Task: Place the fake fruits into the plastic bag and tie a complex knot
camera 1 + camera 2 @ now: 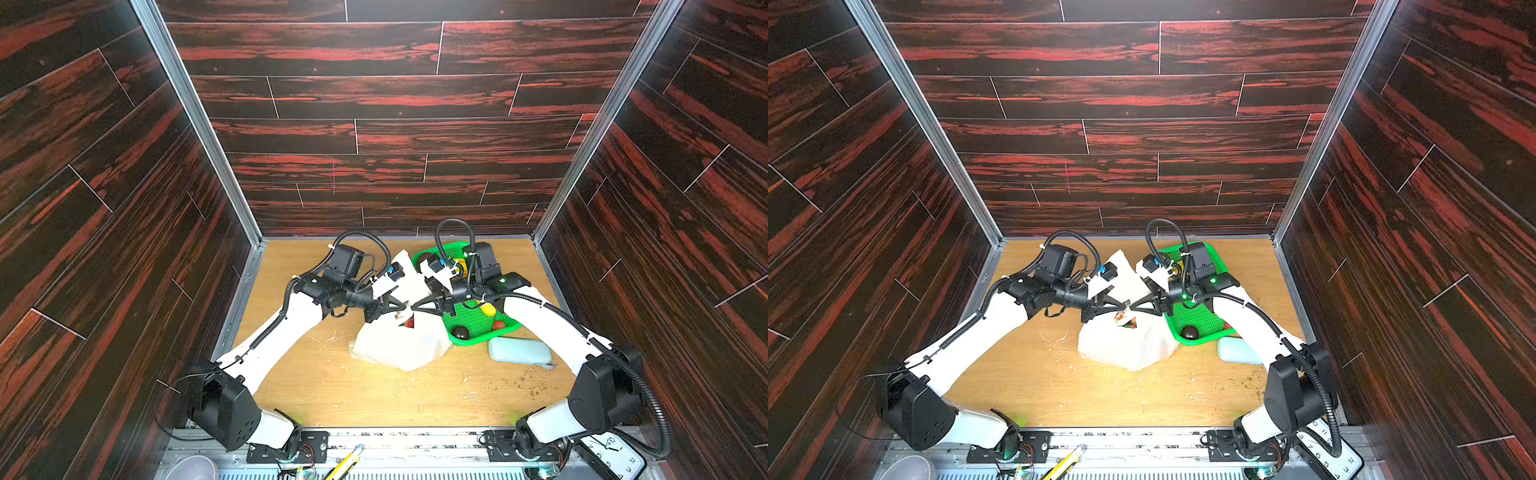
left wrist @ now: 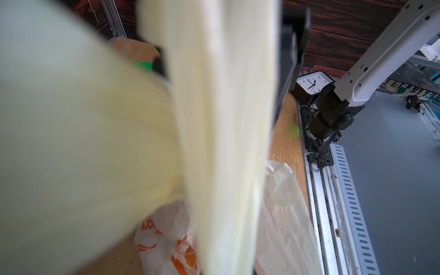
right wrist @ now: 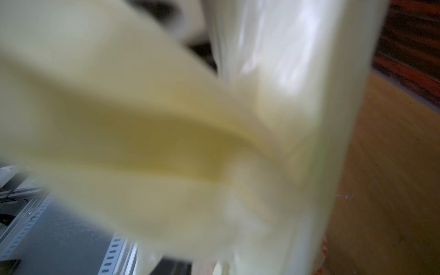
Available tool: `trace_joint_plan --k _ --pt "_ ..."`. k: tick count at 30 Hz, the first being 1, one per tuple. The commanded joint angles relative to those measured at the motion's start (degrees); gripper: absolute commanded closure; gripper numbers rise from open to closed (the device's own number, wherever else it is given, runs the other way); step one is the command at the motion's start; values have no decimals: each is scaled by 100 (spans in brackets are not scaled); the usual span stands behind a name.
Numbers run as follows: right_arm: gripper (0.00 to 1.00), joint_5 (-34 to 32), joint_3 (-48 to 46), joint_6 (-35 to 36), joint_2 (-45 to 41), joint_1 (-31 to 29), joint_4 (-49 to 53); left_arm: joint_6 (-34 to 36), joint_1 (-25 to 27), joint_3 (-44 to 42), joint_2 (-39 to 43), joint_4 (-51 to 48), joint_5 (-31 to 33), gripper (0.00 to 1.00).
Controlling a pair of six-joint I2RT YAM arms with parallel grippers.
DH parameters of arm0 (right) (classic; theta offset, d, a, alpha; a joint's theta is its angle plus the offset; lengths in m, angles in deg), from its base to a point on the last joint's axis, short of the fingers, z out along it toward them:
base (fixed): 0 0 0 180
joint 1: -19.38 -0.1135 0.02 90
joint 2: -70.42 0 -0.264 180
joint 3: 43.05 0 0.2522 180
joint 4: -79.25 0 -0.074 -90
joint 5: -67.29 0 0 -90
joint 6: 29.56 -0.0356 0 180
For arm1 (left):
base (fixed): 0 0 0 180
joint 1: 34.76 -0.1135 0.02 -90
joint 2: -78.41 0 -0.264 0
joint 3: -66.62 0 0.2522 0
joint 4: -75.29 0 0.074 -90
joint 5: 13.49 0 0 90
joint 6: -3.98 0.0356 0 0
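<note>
While the plastic bag (image 1: pixel 399 347) sits slumped on the wooden table (image 1: pixel 332 386), we find both arms meeting tip to tip directly over its gathered mouth. The left gripper (image 1: pixel 401 308) is clamped tight on a strap handle (image 2: pixel 221 119), which runs as a taut cream band close past that arm's wrist camera. We judge it is held high so the strap stays stretched and ready to be crossed for the knot. The right gripper (image 1: pixel 417 308) faces it from the bag's other side. Blurred film fills its wrist view, and its fingers stand apart. A patch of red and green shows at the bag's mouth, though we cannot say whether it is fruit or print. Several fake fruits (image 1: pixel 488 309), among them a dark ball (image 1: pixel 1190 332), lie outside the bag in the green basket (image 1: pixel 482 337), which sits just beside the bag under the right arm. A pale blue pouch (image 1: pixel 519 351) rests near the bag, just past the basket's front corner. We read this as tying under way with the filling unfinished. The thin film looks likely to slip from a loose pinch.
</note>
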Motion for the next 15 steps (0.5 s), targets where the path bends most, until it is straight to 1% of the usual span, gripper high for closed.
trace_joint_plan --k 1,5,15 --pt "45 136 -158 100 -220 7 -39 72 27 177 -58 15 -87 100" --pt "43 370 -19 -38 -225 -19 -215 74 27 221 -125 -11 -121 100" --pt "39 541 166 -117 -216 -26 -341 80 27 221 -171 -45 -79 100"
